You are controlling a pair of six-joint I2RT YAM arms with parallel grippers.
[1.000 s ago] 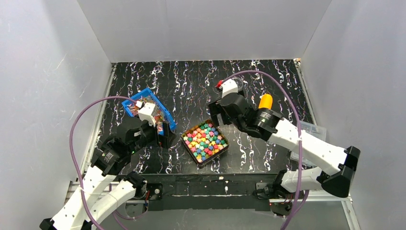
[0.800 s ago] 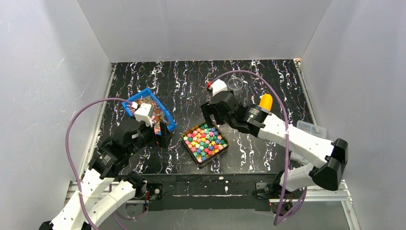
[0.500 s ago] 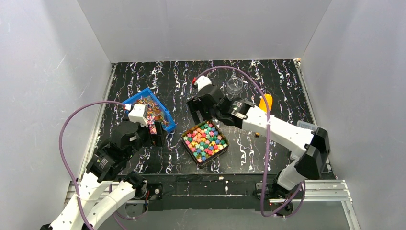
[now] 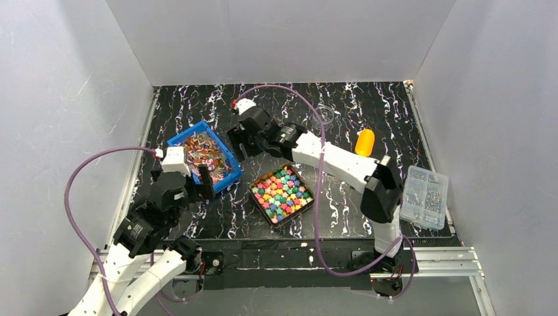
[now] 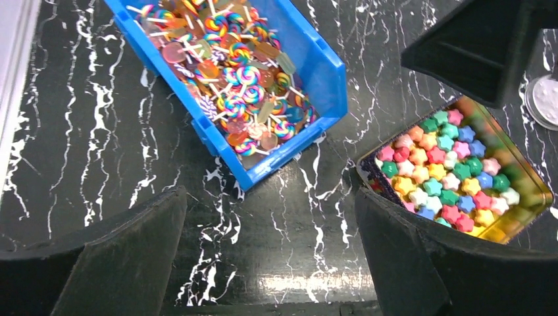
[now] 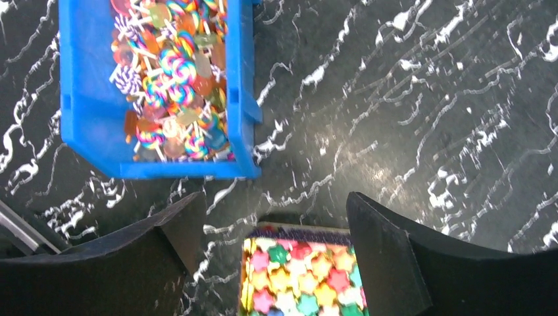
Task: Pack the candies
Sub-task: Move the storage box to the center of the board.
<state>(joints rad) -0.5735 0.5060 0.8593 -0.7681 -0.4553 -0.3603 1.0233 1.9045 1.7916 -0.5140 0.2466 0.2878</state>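
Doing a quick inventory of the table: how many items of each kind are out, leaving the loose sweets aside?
Blue bin: 1
Dark square tin: 1
Clear compartment box: 1
Clear round dish: 1
Orange object: 1
Total: 5

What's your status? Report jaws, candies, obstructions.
Both jaws open, empty. Candies fill tin, none held. Right jaws above gap between bin and tin. Nothing over candies.

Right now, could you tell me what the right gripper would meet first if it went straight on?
Probably the tabletop in the gap between the blue bin and the tin of candies; the right gripper aims there, though the tin's rim is close.
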